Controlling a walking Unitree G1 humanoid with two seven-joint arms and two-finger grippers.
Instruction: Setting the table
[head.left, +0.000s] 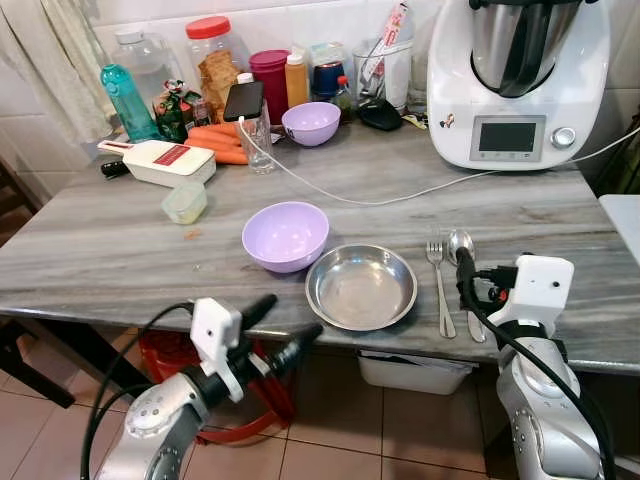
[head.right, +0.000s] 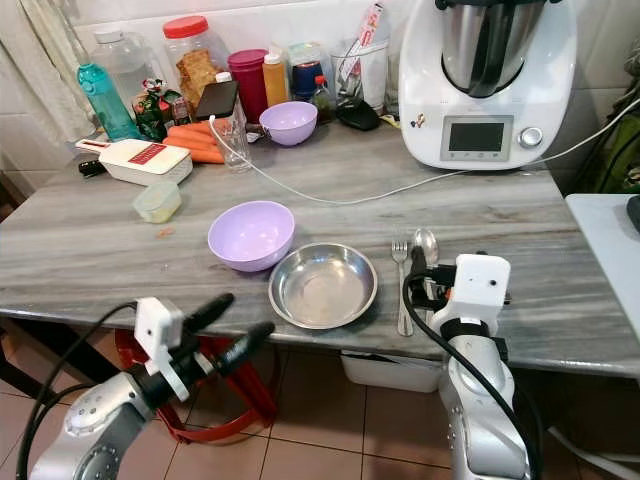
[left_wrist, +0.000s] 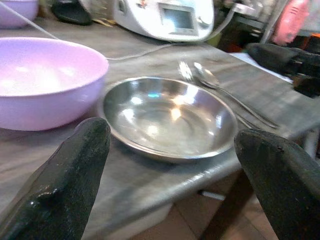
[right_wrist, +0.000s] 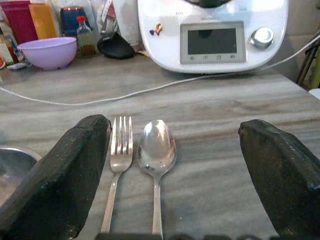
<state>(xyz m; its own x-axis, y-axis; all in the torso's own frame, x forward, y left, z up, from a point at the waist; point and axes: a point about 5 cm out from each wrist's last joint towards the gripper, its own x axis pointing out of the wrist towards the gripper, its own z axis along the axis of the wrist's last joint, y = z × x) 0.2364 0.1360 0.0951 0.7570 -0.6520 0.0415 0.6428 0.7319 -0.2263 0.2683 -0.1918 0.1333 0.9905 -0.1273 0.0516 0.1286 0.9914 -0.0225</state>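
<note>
Steel plate (head.left: 361, 287) sits at the table's (head.left: 120, 250) near edge, rim close to the lip. Purple bowl (head.left: 285, 236) is just beside it on the robot's left, nearly touching. Fork (head.left: 439, 284) and spoon (head.left: 462, 262) lie parallel just right of the plate, handles toward you.

Looks to me like one place setting is mostly laid: plate, bowl, fork, spoon all down. Possibly left: a glass, or the second purple bowl (head.left: 311, 123) at the back by the jars. Your call.

Right gripper (right_wrist: 172, 175) hovers low over the cutlery handles at the table edge, jaws wide, nothing held. Left gripper (head.left: 270, 335) hangs above and in front of the table edge, facing the plate, jaws wide, empty.

Room: bare marble between the setting and the white cable (head.left: 380, 198) crossing mid-table. Watch that cable and the white kitchen machine (head.left: 518, 80) if you reach back. Back left is crowded with bottles and carrots. Plate is close enough to the lip that a nudge from below could tip it.
</note>
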